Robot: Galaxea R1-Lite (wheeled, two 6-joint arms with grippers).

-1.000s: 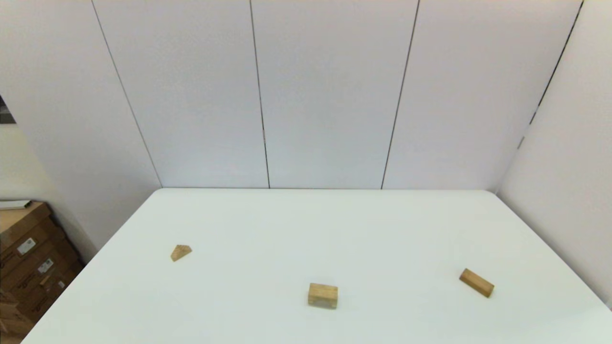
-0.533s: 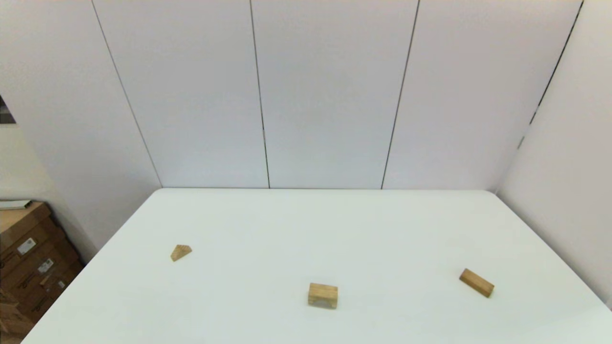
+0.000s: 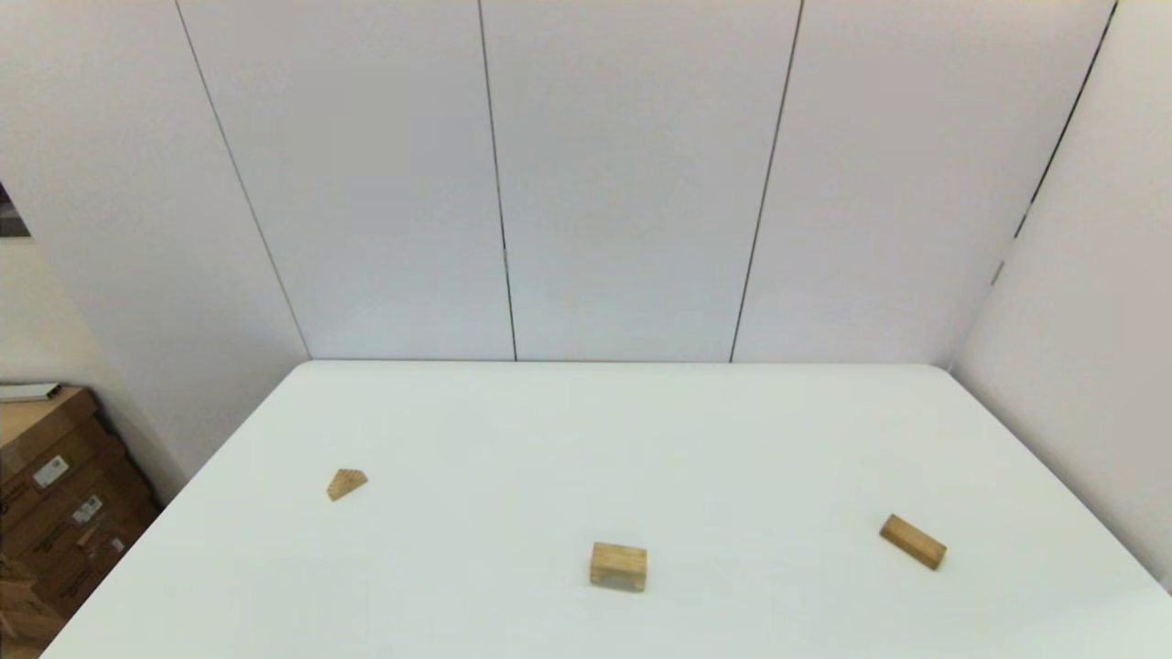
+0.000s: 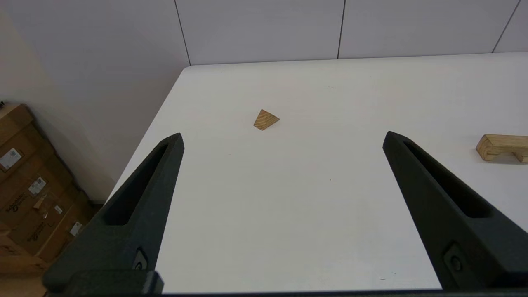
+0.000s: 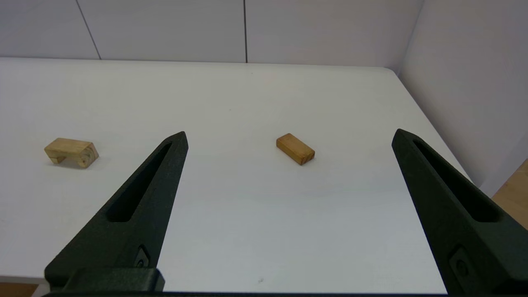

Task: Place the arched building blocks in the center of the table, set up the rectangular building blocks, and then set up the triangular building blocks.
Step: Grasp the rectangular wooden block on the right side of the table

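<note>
The arched block [image 3: 618,566] stands near the front middle of the white table [image 3: 604,430], hollow side down; it also shows as the arched block [image 4: 501,146] and the arched block [image 5: 71,152]. The rectangular block [image 3: 912,541] lies flat at the front right, and the rectangular block [image 5: 295,149] sits ahead of my right gripper [image 5: 289,136], which is open and empty. The small triangular block [image 3: 346,482] lies at the left, and the triangular block [image 4: 266,119] is ahead of my open, empty left gripper [image 4: 282,138]. Both arms are held back at the table's near edge, out of the head view.
Cardboard boxes [image 3: 55,494] are stacked on the floor left of the table. White wall panels [image 3: 632,183] rise behind the table and along its right side. The table's left edge [image 4: 152,128] runs close to the left gripper.
</note>
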